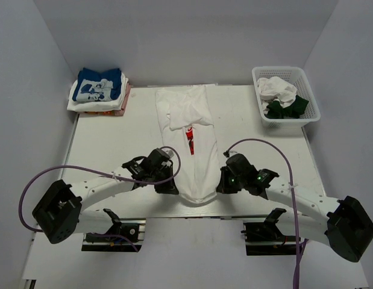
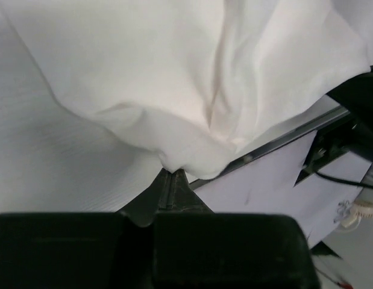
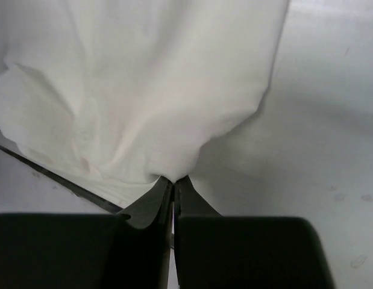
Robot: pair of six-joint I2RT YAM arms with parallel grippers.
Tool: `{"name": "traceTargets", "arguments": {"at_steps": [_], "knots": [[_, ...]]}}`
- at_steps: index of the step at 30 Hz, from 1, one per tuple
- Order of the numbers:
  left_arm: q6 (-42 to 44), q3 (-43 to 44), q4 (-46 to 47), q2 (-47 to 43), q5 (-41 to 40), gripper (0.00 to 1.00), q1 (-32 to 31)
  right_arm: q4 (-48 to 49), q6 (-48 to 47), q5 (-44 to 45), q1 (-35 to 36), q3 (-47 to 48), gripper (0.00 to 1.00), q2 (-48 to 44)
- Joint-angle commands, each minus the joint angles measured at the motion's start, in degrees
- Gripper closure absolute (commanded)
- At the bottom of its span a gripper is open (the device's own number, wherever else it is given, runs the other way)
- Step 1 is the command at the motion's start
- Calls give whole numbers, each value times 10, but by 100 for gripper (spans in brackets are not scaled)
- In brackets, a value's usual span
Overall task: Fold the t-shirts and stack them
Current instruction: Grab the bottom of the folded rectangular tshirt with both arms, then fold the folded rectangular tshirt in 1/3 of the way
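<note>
A long white t-shirt with a red logo print lies folded lengthwise down the middle of the table, its sleeves tucked in at the far end. My left gripper is shut on the near left corner of its hem. On the other side my right gripper is shut on the near right corner. Both corners bunch into the pinched fingertips. A stack of folded t-shirts with a blue one on top sits at the far left.
A white basket at the far right holds crumpled white and dark green cloth. The table's near edge runs just in front of the shirt's hem, with the arm mounts below it. Grey walls close in the back and sides.
</note>
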Motion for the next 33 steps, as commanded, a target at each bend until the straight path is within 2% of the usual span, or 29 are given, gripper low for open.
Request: {"name": "traceTargets", "arguments": {"at_steps": [1, 5, 9, 10, 12, 17, 24, 31, 33], "knots": [[14, 52, -37, -28, -73, 100, 6, 11, -30, 87, -2, 63, 100, 0], [7, 133, -94, -1, -207, 100, 17, 30, -35, 172, -10, 123, 100, 43], [1, 205, -115, 59, -286, 100, 34, 100, -43, 221, -25, 164, 100, 79], [1, 244, -129, 76, -325, 100, 41, 110, -44, 228, -26, 187, 100, 94], [11, 304, -149, 106, -351, 100, 60, 143, -67, 247, -38, 215, 100, 133], [60, 398, -137, 196, -350, 100, 96, 155, -111, 245, -63, 323, 100, 218], [88, 480, -110, 269, -327, 100, 151, 172, -131, 218, -107, 424, 100, 340], [113, 538, -106, 355, -303, 100, 182, 145, -142, 177, -134, 517, 100, 448], [121, 544, -81, 379, -295, 99, 196, 136, -144, 177, -145, 549, 100, 480]]}}
